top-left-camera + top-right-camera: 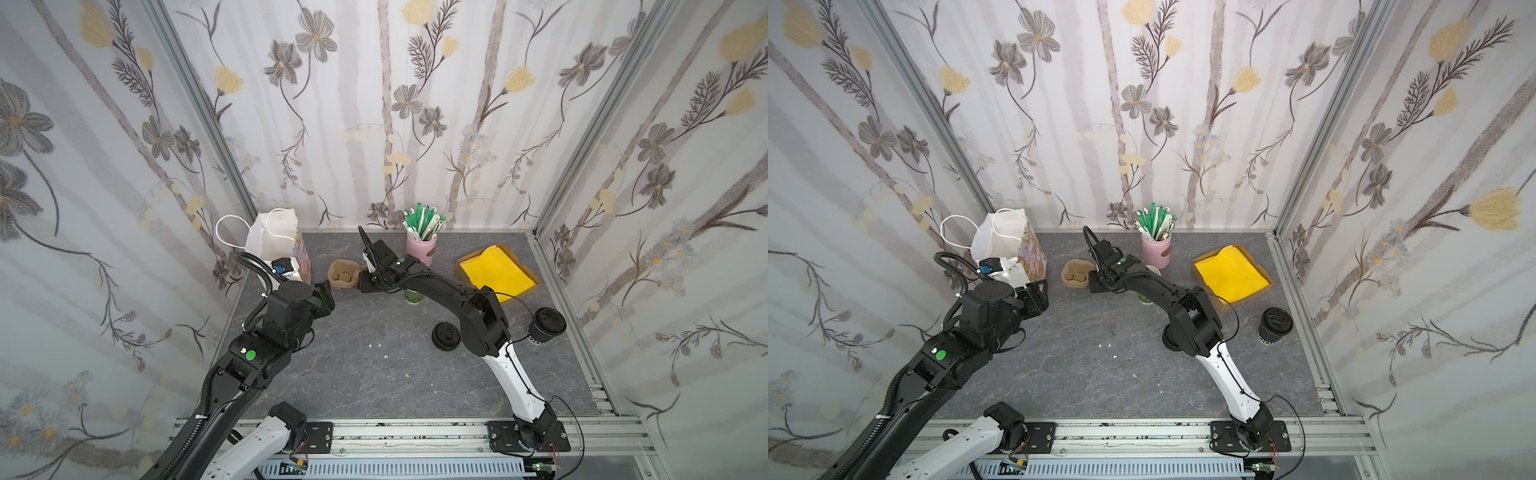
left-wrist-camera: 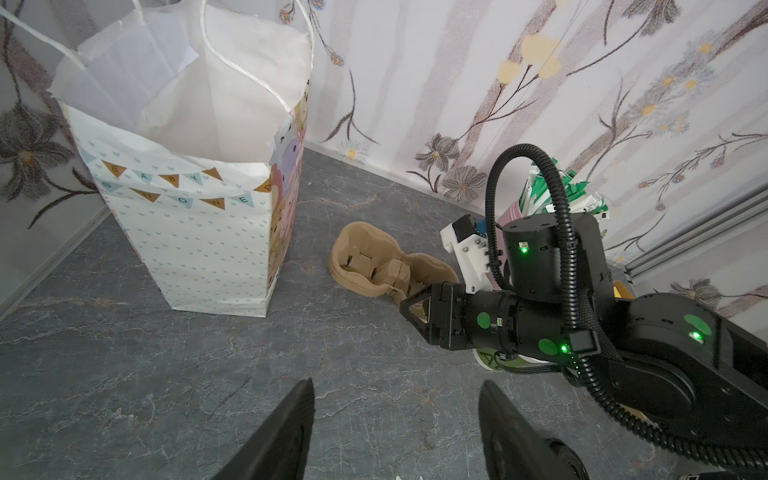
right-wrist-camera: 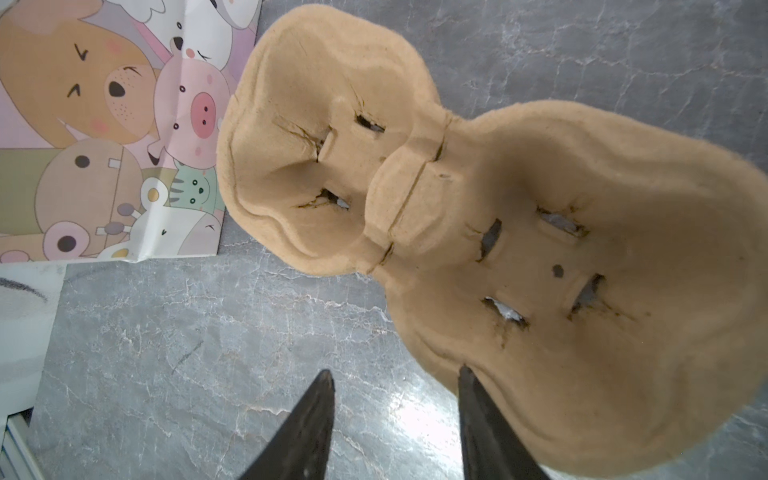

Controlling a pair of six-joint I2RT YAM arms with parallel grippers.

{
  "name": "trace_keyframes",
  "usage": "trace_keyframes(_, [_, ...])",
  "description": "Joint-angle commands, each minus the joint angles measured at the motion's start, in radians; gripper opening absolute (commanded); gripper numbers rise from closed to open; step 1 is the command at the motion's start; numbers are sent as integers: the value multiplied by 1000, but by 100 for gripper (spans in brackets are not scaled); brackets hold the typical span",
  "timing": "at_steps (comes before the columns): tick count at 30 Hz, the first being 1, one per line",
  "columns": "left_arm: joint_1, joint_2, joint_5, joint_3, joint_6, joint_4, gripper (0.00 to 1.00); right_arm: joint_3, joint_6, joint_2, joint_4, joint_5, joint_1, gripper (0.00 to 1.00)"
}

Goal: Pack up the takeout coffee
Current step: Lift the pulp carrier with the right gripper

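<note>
1. Right wrist view shows the right pincer (image 3: pixel 397 374) with its jaws apart over the grey worktop (image 3: pixel 166 353) and nothing between them. One fingertip sits at the rim of the brown pulp cup carrier (image 3: pixel 457 199), whose two wells are empty.
2. In the left wrist view the left pincer (image 2: pixel 395 386) is also apart and empty, hovering over bare worktop. The white handled bag (image 2: pixel 187 232) stands upright ahead of it with its mouth open. What lies at the bottom of the bag cannot be seen.
3. In both top views the takeout coffee (image 1: pixel 546 326) stands upright near the right-hand wall, close to the box of yellow napkins (image 1: pixel 498 272). It is a small cup under a black domed lid. It is well apart from the carrier, the bag and both pincers.
4. Done, as I judge it: the cup already has its lid on, and the bag stands open to receive it.
5. Left to do: nearly all of the packing. The coffee has not been picked up, and neither it nor the carrier is in the bag. The right pincer looks to be dealing with the carrier first, likely so the cup can be seated in it before going into the bag.
6. The loose black lid (image 1: pixel 445 336) on the worktop seems to play no part.
</note>
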Motion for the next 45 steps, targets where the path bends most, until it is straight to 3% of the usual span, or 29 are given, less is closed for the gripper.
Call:
trace_keyframes(1, [1, -6, -22, -4, -21, 6, 65, 10, -5, 6, -9, -27, 6, 49])
trace_keyframes(13, [2, 18, -10, 0, -34, 6, 65, 12, -39, -20, 10, 58, -25, 53])
trace_keyframes(45, [13, 6, -24, -14, -39, 6, 66, 46, -58, 37, -44, -136, 21, 56])
